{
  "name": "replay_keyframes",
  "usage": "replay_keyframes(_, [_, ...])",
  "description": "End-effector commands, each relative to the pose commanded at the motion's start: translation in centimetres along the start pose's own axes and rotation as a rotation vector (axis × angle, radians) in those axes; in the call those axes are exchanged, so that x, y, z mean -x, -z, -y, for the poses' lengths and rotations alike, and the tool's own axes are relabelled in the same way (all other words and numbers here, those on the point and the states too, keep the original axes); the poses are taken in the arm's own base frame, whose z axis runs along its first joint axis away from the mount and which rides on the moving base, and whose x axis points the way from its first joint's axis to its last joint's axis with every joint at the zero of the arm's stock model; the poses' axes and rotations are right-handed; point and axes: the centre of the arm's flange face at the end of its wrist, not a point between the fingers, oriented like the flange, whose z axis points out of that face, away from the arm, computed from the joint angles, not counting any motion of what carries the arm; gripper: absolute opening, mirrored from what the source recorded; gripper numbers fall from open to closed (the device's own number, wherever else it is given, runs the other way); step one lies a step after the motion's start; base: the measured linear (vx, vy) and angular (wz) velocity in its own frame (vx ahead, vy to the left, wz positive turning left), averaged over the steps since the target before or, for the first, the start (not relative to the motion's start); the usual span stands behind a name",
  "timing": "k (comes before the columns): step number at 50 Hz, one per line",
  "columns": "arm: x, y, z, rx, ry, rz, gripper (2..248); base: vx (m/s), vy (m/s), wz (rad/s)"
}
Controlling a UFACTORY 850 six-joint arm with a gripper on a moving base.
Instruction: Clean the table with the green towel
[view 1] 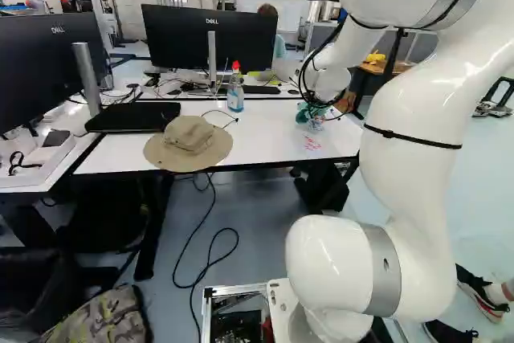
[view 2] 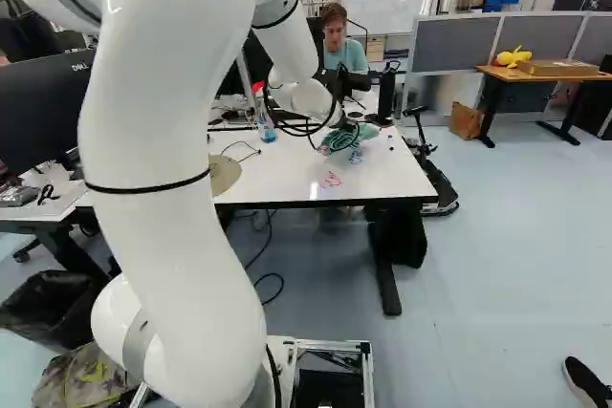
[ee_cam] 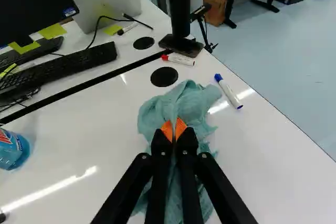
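step in hand: judged to be the start of wiping, with the towel (ee_cam: 197,100) taken up and dirt remaining. the claw (ee_cam: 174,130) is clenched on a gathered fold of it, orange pads pinching from two sides. the rest of the towel is bunched beneath and around the fingertips, and appears to lie on the surface (ee_cam: 105,124).

location: towards the right end of the surface in the right base view. red marks (view 2: 332,180) are visible on the near side of the towel, with blue marks (view 2: 356,156) just beside it. both are judged to be the dirt to be removed.

next move: keep the grip, hold light downward pressure and draw the towel towards the near edge, over the blue marks and then the red marks, in short overlapping strokes. a bunched towel may wipe only a narrow strip, so repeat passes are probable.

hazards: a blue-capped marker (ee_cam: 228,92) lies just beside the towel and could be rolled off by a wide stroke. a red-capped marker (ee_cam: 178,59) lies further ahead. the bottle (view 1: 235,90) and hat (view 1: 189,140) would obstruct longer sweeps across the surface.
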Motion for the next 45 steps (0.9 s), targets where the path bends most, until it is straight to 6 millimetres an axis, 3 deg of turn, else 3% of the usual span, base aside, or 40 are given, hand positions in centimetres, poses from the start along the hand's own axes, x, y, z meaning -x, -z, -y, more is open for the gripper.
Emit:
replay_keyframes(15, [1.2, -1.3, -0.1, 0.005, 0.001, 0.030, 27, 0.000, 0.000, 0.000])
replay_keyframes(45, [1.5, -1.3, -0.1, 0.005, 0.001, 0.055, 27, 0.000, 0.000, 0.000])
